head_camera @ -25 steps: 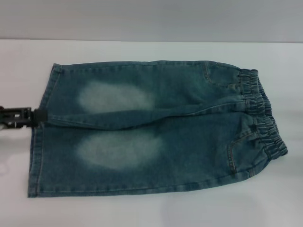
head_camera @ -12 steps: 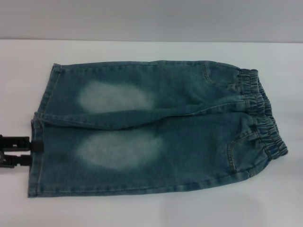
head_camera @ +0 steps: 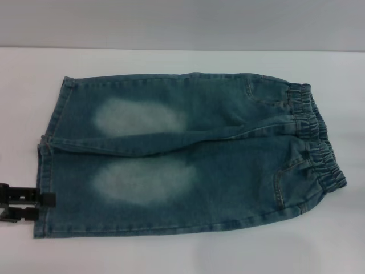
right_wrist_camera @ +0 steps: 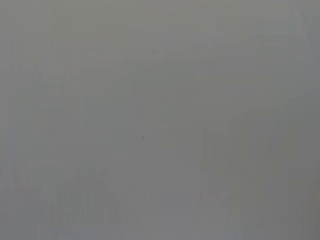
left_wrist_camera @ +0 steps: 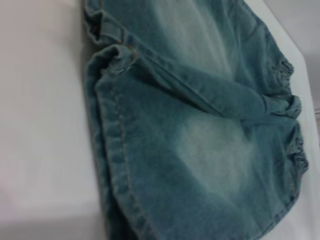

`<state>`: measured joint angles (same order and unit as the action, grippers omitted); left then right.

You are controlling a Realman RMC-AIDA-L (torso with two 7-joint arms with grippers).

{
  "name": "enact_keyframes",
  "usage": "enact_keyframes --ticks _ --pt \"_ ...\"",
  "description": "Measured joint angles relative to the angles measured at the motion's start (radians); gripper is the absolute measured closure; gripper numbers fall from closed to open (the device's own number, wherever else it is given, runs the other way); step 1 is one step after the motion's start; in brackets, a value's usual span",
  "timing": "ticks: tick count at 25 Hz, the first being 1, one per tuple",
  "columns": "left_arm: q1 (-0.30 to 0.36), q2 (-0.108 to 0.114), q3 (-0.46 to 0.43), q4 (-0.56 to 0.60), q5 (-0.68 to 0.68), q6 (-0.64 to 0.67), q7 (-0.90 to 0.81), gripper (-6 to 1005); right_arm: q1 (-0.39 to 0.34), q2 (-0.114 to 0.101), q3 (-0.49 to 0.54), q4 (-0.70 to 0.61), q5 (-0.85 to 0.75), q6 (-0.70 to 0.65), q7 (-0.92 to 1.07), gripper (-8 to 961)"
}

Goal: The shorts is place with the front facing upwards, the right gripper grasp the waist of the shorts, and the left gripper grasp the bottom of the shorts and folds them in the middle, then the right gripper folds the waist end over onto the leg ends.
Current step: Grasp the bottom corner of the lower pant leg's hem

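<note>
Blue denim shorts [head_camera: 188,154] lie flat on the white table [head_camera: 171,257], front up. The gathered elastic waist [head_camera: 319,142] is on the right and the two straight leg hems [head_camera: 44,182] are on the left. My left gripper [head_camera: 45,205] sits at the left edge, level with the nearer leg. Its black fingers [head_camera: 50,198] stand wide apart at the hem, holding nothing. The left wrist view shows the shorts [left_wrist_camera: 200,125] from the hem side, with the stitched hem [left_wrist_camera: 107,150] closest. The right gripper is out of view; its wrist view shows only plain grey.
The white table [head_camera: 353,240] runs all around the shorts. A grey wall [head_camera: 182,23] rises behind the far table edge.
My left gripper has slid along the leg hems toward the near table edge, from the gap between the legs to the nearer leg's hem. The shorts have not moved.
</note>
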<state>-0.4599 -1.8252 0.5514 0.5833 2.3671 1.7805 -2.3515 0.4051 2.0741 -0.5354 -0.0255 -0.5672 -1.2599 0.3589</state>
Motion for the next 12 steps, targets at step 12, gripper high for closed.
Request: enact_keyframes --ticks 12 --pt "0.025 0.008 0.001 0.004 0.026 -0.030 0.009 160 0.000 0.000 -0.006 -0.003 0.000 0.001 0.000 320"
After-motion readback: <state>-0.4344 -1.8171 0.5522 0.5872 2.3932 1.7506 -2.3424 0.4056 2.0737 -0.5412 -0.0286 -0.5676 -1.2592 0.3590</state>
